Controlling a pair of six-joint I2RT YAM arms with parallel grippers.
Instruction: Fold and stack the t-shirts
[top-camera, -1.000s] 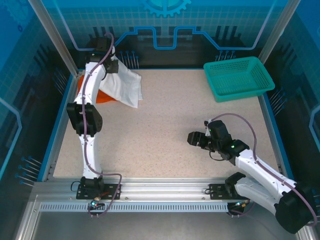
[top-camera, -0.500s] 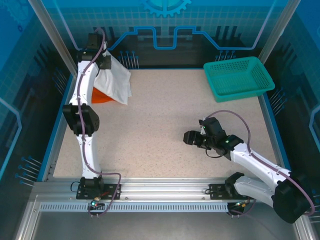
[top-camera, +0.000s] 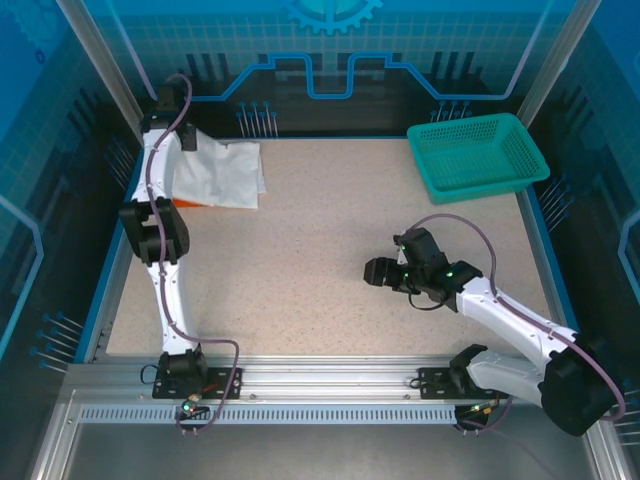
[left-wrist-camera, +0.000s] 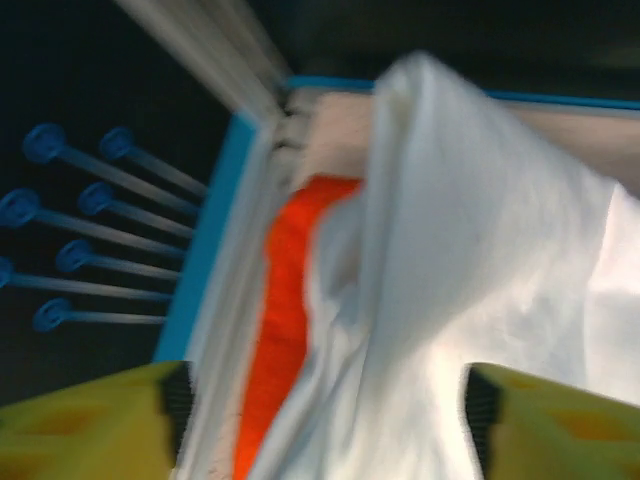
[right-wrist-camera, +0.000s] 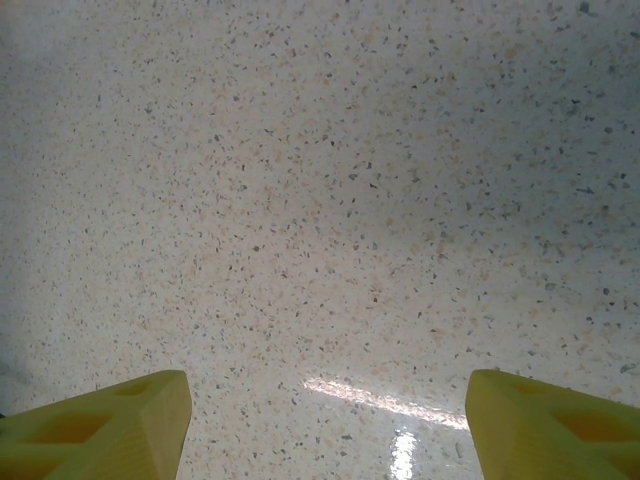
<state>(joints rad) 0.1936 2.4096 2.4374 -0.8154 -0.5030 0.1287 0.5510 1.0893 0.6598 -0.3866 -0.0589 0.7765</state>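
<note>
- The left gripper (left-wrist-camera: 320, 395) is reaching into the far-left corner of the speckled beige tabletop (top-camera: 320, 250), at the end of the fully extended left arm.
- Its two yellow fingers (left-wrist-camera: 95, 420) are standing wide apart at the lower corners of the left wrist view. White cloth is lying in the gap between them, and neither finger is pinching it.
- The large white cloth t-shirt (top-camera: 225, 172) is lying as a loosely folded, rumpled bundle in that far-left corner, close against the blue-edged wall.
- The plain orange-red cloth t-shirt (left-wrist-camera: 290, 300) is lying underneath the white one. A narrow strip of it is peeking out along the left and near edges of the bundle, so the white shirt is covering most of it.
- The right gripper (top-camera: 375, 272) is hovering over bare tabletop right of centre, well apart from both shirts.
- Its yellow fingers (right-wrist-camera: 100, 425) are spreading wide and holding nothing, with speckled surface showing between them.
- The teal plastic mesh basket (top-camera: 420, 160) is sitting in the far-right corner of the table, away from both arms.
</note>
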